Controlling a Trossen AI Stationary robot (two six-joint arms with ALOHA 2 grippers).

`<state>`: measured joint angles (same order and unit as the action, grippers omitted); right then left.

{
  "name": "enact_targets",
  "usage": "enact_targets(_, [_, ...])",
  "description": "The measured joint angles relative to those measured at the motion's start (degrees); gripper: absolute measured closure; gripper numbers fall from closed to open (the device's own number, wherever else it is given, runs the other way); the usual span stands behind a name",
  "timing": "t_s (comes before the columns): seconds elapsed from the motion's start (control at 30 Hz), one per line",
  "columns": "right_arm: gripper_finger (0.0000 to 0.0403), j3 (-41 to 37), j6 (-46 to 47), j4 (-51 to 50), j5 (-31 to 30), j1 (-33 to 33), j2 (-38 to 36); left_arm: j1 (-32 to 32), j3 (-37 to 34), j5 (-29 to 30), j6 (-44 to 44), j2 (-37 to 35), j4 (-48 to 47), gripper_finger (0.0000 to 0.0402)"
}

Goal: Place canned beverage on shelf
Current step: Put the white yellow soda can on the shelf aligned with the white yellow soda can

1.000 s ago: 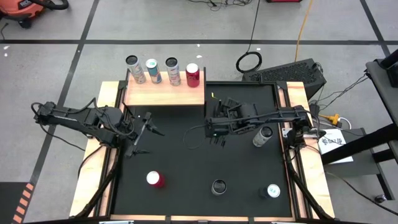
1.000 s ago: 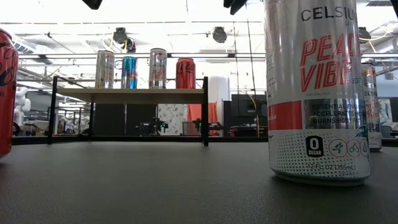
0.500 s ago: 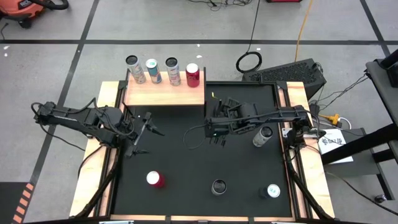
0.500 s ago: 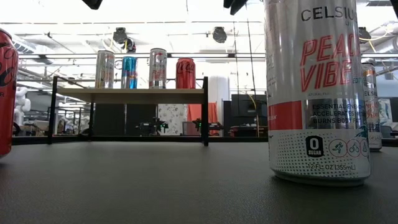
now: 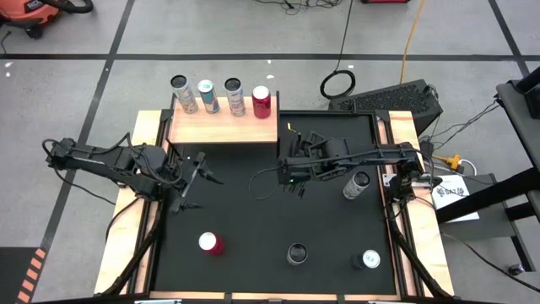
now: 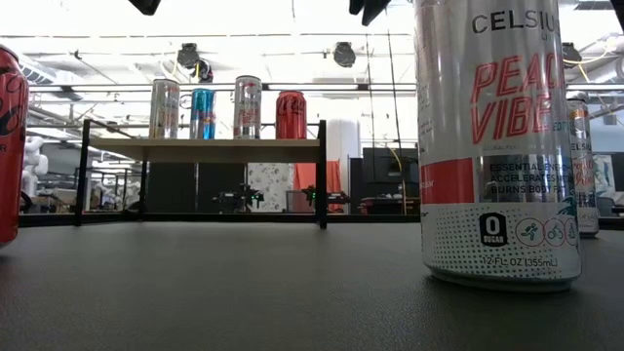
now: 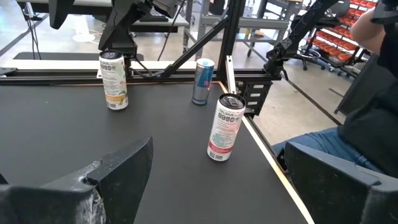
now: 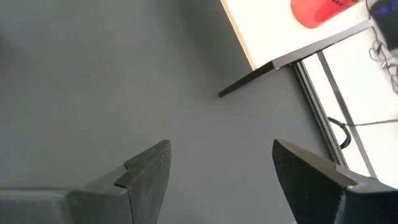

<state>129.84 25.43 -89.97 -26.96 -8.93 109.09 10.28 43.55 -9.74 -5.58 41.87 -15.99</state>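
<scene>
The shelf (image 5: 224,127) stands at the table's far left on black legs, with several cans upright along its far edge, the rightmost one red (image 5: 261,101). On the black table top stand a red can (image 5: 209,243), a silver Celsius can (image 5: 296,253), a blue can (image 5: 369,259) and a silver can (image 5: 358,184). My left gripper (image 5: 192,179) hovers open near the left edge, in front of the shelf. My right gripper (image 5: 291,181) hangs open high over the table's middle, tilted down, with only bare table between its fingers (image 8: 146,171).
Pale wooden strips (image 5: 118,245) edge the table on the left and right. The shelf's right near corner and leg (image 8: 273,62) lie just beyond my right gripper. In the left wrist view a seated person (image 7: 367,118) shows past the table's near edge. Cables trail beside the right arm.
</scene>
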Motion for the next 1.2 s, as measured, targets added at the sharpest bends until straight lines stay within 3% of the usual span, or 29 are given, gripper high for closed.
enact_targets(0.33, [0.0140,0.0,-0.6,0.0,1.6,0.7,-0.1,0.0,0.0,0.0,0.0,0.0,0.0,0.0035])
enact_targets(0.57, [0.0134,0.0,2.0,0.0,8.5,3.1,-0.1,0.0,0.0,0.0,0.0,0.0,0.0,0.0035])
enact_targets(0.7, [0.0099,0.0,2.4,0.0,11.0,4.2,-0.1,0.0,0.0,0.0,0.0,0.0,0.0,0.0035])
enact_targets(0.9, [0.0013,-3.5,2.9,0.0,12.2,5.3,-0.7,0.0,0.0,0.0,0.0,0.0,0.0,0.0035])
enact_targets(1.2, [0.0005,-18.7,15.1,0.0,13.8,5.6,-10.2,0.0,0.0,0.0,0.0,0.0,0.0,0.0035])
